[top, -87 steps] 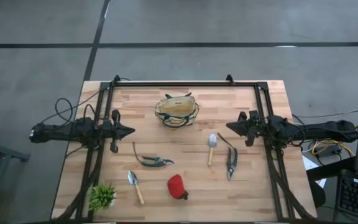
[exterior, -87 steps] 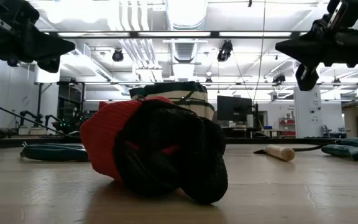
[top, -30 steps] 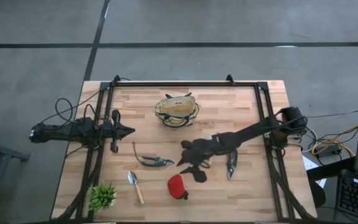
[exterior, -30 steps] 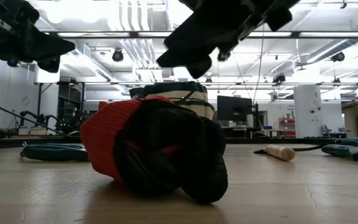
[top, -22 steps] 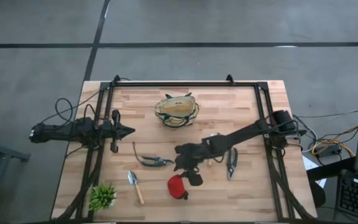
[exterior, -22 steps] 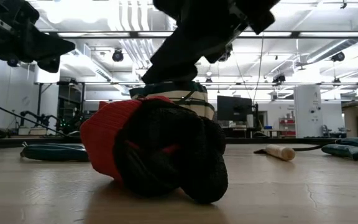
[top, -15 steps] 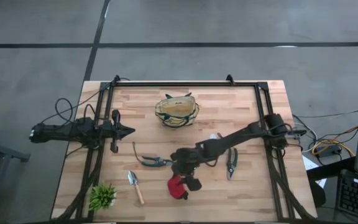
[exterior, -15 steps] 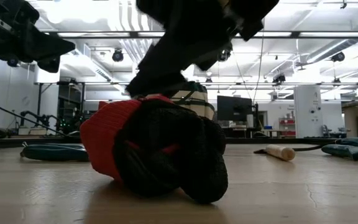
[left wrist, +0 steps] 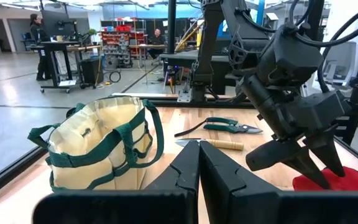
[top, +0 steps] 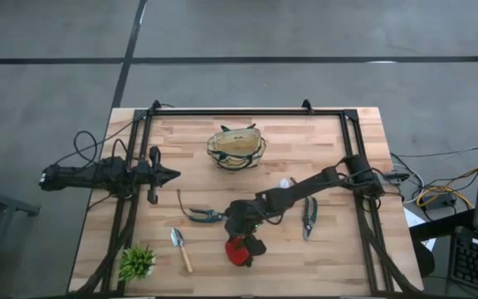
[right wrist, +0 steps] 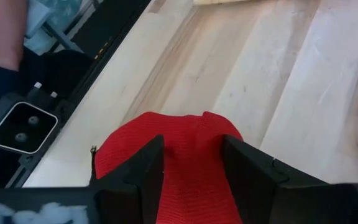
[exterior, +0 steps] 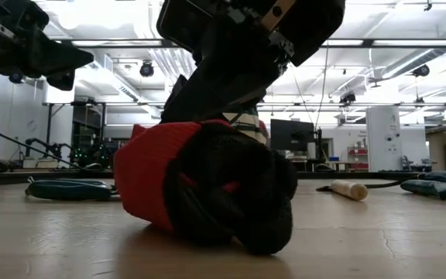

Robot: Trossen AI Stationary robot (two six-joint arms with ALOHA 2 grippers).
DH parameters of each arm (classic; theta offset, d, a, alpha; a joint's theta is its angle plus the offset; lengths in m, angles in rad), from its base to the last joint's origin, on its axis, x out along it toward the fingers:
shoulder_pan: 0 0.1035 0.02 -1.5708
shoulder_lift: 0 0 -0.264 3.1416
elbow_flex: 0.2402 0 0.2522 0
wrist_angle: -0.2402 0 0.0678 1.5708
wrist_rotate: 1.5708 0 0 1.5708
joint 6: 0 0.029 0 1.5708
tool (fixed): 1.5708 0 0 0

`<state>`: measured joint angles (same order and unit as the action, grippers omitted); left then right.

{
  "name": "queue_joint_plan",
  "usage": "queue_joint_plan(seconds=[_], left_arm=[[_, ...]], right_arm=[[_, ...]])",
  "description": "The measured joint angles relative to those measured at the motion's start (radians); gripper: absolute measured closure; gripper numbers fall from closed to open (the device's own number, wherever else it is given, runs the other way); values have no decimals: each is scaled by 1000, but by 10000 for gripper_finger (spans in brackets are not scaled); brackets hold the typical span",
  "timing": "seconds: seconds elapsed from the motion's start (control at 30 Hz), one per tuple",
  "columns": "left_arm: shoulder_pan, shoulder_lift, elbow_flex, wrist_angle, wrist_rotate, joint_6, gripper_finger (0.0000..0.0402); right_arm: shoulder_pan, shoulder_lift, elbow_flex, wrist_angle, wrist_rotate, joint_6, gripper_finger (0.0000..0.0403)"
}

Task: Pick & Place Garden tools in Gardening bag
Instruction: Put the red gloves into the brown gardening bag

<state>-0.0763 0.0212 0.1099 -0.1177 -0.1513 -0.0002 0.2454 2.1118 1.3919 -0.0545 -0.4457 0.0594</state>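
The red glove (top: 237, 251) with a dark palm lies near the table's front middle. My right gripper (right wrist: 192, 142) has come down on it, its fingers partly open and closing on either side of the red cuff (right wrist: 188, 163). The tan gardening bag (top: 236, 147) stands upright at the far middle. One trowel (top: 181, 247) lies at the front left; another (top: 285, 183) is mostly hidden under my right arm. One pair of shears (top: 204, 216) lies left of the glove and another (top: 309, 216) to its right. My left gripper (top: 173, 175) hovers shut at the left side. My right gripper straddles the glove's red cuff (right wrist: 166, 155) from above, slanting in from the table's right. The knit fills the gap between the two fingers (right wrist: 146, 163) and touches both inner faces. The glove rests on the table (exterior: 223, 232), its dark palm side toward the near edge.
A spiky green plant (top: 137, 262) stands at the front left corner. A black frame (top: 247, 111) runs along the table's far and side edges. Bare wood lies between the bag and the tools. People stand in the room beyond (left wrist: 39, 37).
My right gripper has swung toward the table's near edge and left, and has come down onto the red glove. The glove has been nudged a little toward the table's right and stays on the table.
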Motion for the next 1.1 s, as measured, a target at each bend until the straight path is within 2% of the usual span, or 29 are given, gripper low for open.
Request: queue_joint_plan(seconds=[0.3,0.57,0.8,0.87,1.1], left_arm=[[0,0,0,0,0,0,387],[0,0,0,0,0,0,387],[0,0,0,0,0,0,387],[0,0,0,0,0,0,387],[0,0,0,1,0,0,387]], right_arm=[[1,0,-14,3,-1,0,313],[1,0,-16,1,-1,-25,388],[-1,-17,-14,-12,3,-67,394],[-3,-31,-14,-30,39,-91,394],[-3,-120,-13,-161,275,-171,394]])
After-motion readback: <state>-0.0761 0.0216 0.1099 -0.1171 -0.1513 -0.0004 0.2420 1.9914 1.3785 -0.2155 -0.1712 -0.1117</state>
